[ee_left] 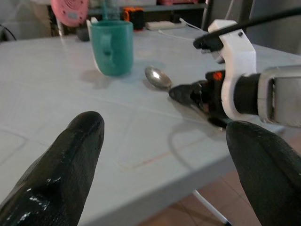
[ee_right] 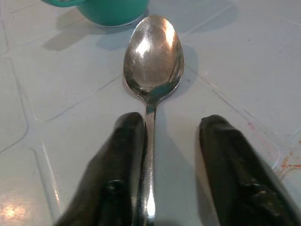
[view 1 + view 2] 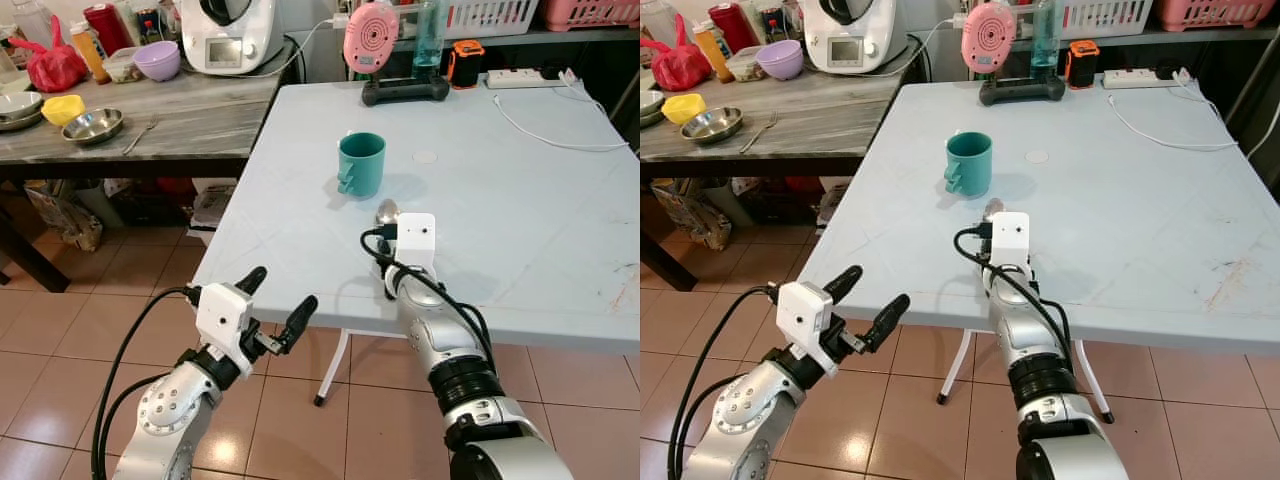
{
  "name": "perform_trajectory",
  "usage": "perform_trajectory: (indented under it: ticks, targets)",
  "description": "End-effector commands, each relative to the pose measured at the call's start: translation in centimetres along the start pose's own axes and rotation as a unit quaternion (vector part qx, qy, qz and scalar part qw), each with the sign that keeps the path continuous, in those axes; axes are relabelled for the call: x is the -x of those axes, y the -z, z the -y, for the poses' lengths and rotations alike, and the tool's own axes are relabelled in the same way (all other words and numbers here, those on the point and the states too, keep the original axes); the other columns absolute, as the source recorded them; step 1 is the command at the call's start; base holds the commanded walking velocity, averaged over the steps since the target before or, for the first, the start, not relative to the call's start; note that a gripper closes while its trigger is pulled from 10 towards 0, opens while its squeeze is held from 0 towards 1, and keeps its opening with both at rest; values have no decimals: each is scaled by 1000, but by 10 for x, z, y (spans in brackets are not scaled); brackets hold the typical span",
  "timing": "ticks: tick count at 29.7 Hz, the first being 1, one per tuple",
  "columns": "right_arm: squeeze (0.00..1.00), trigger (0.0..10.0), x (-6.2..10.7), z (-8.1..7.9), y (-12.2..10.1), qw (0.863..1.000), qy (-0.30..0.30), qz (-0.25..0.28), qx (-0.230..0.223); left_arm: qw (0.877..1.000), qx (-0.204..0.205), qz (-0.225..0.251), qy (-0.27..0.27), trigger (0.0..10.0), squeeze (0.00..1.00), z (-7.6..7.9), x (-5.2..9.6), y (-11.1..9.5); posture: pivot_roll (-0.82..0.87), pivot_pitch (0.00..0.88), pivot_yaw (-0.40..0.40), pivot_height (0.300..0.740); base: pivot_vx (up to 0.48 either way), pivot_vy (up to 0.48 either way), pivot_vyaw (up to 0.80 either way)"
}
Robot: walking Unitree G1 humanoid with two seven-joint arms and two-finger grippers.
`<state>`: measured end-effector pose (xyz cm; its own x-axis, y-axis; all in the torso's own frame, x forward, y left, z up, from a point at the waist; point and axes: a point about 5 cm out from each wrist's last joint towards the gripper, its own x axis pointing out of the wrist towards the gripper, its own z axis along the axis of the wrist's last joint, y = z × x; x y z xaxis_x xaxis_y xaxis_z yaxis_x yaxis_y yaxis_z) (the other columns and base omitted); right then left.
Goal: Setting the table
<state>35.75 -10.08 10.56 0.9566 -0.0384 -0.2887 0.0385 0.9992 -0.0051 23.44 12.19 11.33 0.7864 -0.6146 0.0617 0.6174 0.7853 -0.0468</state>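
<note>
I have the right gripper (image 2: 171,160) down on the pale blue table (image 3: 520,200), its two black fingers parted around the handle of a metal spoon (image 2: 153,61). One finger (image 2: 120,165) looks to be touching the handle, the other (image 2: 230,165) stands apart from it, so the claw is open and not clamped. The handle runs back between the fingers and out of sight; I cannot tell whether it lies flat on the table or is slightly lifted.

From the head camera, the spoon's bowl (image 3: 387,211) lies just beside a teal mug (image 3: 360,164), at about 5 o'clock from it. The mug stands upright with its handle turned toward the table's left edge.

My left gripper (image 3: 275,305) hangs off the table's near edge over the tiled floor (image 3: 60,340), fingers spread wide and holding nothing.

At 12 o'clock from the mug, by the far edge, stands a pink round device (image 3: 371,38) on a black base. At 10 o'clock, on the grey wooden side table (image 3: 200,110), I see a steel bowl (image 3: 92,125), a fork (image 3: 140,135) and a purple bowl (image 3: 157,60).
</note>
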Motion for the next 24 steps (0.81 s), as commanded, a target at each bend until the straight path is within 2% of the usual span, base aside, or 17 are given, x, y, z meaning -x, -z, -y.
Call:
perform_trajectory:
  ticks: [1,6,24]
  targets:
    - [0,0,0,-4,6,1000,-1,-16,-4,999,-2,-14,30,10000,0,0,0,-3,-66,68,110,740,0,0,0]
    - [0,0,0,-4,6,1000,0,-16,-4,998,-2,-32,56,10000,0,2,1,-3,-68,68,110,740,0,0,0]
    - [0,0,-2,1,11,1000,10,-29,-8,998,-4,-37,50,10000,0,0,7,-3,-71,68,113,740,0,0,0]
